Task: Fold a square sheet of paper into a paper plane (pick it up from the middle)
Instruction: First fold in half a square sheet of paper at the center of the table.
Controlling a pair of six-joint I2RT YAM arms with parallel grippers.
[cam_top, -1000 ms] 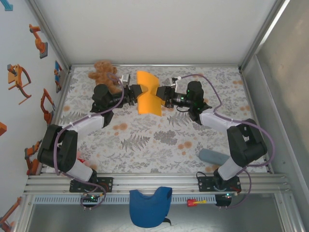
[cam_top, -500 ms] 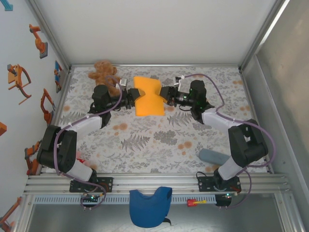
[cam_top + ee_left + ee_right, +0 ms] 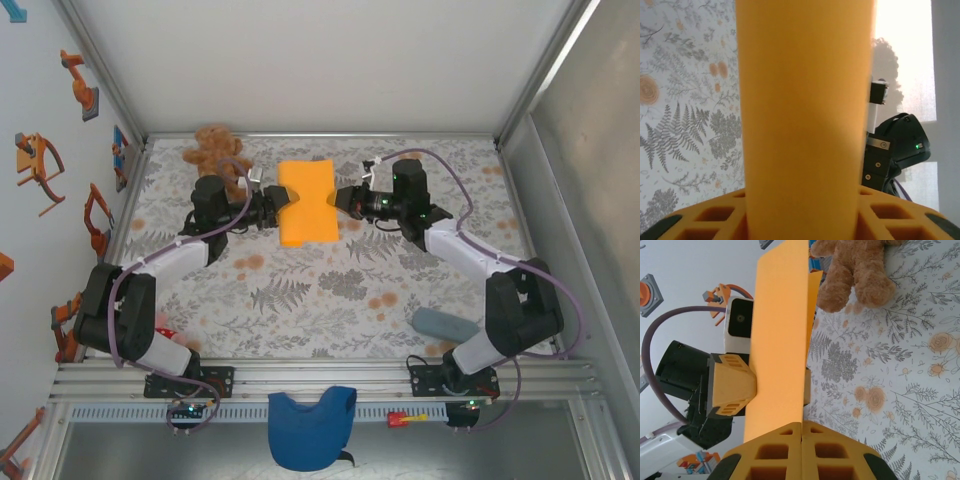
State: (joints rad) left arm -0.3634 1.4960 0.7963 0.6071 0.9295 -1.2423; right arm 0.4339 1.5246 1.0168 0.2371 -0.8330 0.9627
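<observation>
Overhead, the square sheet of paper shows as an orange rectangle, apparently folded double. It is held off the tabletop between the two arms, just right of the teddy bear. The left gripper meets its left edge and the right gripper its right edge, each about midway along. This view gives the sheet's outline and place, but not how either gripper stands.

The left wrist view supplies part of that. The sheet runs up the middle of the frame, and the fingers sit well apart on either side of it. A thin sheet cannot fill that gap, so I judge this gripper to be about half open around the paper, not pinching it.

The right wrist view settles the other side. Its gripper is closed tight, pad against pad, with the sheet's edge clamped in the seam. Across the sheet, the opposite gripper's fingers straddle it loosely. A second layer also shows along the far edge.

The paper is likely very light, limp and easily creased or torn, and it will sag from a single pinch. It is best gripped mid-edge, close to the fold, with gentle pressure.
</observation>
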